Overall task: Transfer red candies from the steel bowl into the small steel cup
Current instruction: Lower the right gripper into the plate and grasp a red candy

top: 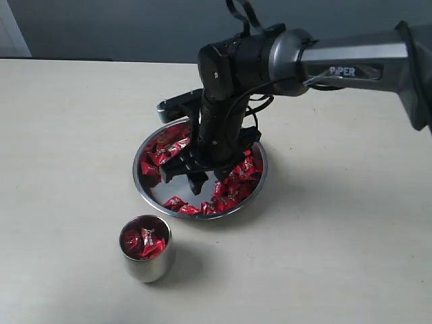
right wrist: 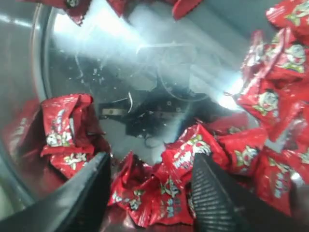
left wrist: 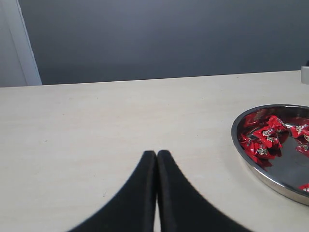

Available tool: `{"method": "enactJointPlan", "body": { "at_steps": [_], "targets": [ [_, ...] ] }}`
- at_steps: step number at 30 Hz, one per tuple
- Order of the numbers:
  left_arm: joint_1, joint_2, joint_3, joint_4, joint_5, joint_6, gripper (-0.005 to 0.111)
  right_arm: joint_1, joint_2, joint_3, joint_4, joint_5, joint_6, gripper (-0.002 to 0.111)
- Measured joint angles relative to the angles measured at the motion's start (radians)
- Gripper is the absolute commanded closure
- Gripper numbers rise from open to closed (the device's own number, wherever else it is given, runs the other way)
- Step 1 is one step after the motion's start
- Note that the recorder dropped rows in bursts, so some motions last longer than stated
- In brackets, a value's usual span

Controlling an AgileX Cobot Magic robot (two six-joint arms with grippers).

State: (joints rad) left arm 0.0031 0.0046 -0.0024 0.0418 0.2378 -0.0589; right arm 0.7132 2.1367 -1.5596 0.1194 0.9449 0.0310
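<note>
Heap of red candies (right wrist: 149, 198) between spread right claw (right wrist: 152, 164), in steel bowl (right wrist: 145, 67)

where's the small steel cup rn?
Exterior view, lower left: the small steel cup stands upright on the table, just nearer the camera than the steel bowl and apart from it, with a few red candies inside.

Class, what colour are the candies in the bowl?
The candies are red with whitish print; right wrist view.

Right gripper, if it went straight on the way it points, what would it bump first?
Most likely the red candies just ahead of the open right gripper, then the steel bowl; depth is unclear.
</note>
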Motion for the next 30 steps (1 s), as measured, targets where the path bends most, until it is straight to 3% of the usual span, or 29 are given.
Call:
{"method": "enactJointPlan", "body": {
  "at_steps": [10,30],
  "targets": [
    [0.0,0.0,0.0,0.0,0.0,0.0,0.106,0.0,0.048,0.0,0.018,-0.016,-0.008,0.058],
    [0.0,0.0,0.0,0.0,0.0,0.0,0.106,0.0,0.01,0.0,-0.119,-0.006,0.008,0.058]
  ]
}}
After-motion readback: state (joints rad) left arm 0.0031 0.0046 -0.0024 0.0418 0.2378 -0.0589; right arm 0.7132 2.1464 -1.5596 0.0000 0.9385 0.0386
